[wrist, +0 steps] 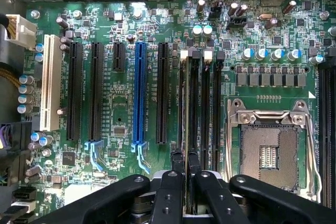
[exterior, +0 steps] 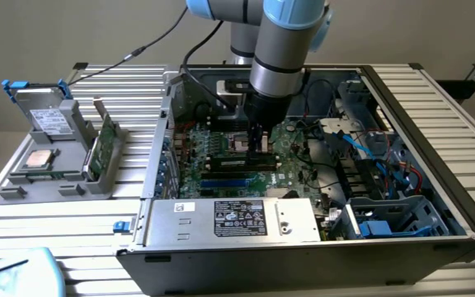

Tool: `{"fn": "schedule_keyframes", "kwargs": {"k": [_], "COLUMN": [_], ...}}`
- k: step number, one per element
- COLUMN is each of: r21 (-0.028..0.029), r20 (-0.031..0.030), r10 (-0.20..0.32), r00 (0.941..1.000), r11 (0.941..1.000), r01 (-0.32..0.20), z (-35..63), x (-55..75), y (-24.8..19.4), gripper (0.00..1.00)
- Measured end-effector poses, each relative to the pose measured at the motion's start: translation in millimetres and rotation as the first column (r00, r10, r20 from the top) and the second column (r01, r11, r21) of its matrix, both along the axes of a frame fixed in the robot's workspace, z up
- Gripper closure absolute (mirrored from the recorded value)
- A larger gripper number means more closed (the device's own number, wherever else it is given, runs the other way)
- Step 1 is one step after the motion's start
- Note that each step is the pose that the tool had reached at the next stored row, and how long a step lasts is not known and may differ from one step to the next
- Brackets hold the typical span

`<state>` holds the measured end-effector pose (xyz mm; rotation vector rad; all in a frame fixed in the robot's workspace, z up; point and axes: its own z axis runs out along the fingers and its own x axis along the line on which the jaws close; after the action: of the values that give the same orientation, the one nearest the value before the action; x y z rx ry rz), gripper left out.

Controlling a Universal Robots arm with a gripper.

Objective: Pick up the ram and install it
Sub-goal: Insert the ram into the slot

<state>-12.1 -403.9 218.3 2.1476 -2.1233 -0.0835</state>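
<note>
Exterior view: a robot arm reaches straight down into an open computer case (exterior: 435, 117) that lies on a slatted desk (exterior: 23, 223). Its end effector (exterior: 261, 150) sits low over the green motherboard, just beside the empty processor socket (exterior: 239, 141), on the side of the socket that faces the power supply (exterior: 237, 218). The black memory slots (exterior: 237, 163) lie directly beneath it. Wrist view: the camera looks down along the end effector (wrist: 185, 157). Its two dark fingers are clenched on the ram (wrist: 185, 103), which is seen edge-on as a thin pale line running away from the fingertips. The ram's long axis lies parallel to the memory slots (wrist: 216, 108) and to the long side of the processor socket (wrist: 268, 150). It hangs over the bank of slots, toward the side away from that socket. Whether its lower edge has entered a slot cannot be told.
</note>
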Motion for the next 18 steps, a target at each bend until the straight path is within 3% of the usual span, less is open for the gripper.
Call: {"fn": "schedule_keyframes", "kwargs": {"k": [11, 18], "r21": [-0.0074, -0.0075], "r20": [-0.0003, -0.0002], "r10": [0.019, 0.02], "r00": [0.9998, 0.9998], "r11": [0.9998, 0.9998], "r01": [-0.019, -0.02], "z": [-1.6, -2.3], "x": [-0.3, -0.4], "y": [0.1, 0.2], "gripper": [0.86, 0.86]}}
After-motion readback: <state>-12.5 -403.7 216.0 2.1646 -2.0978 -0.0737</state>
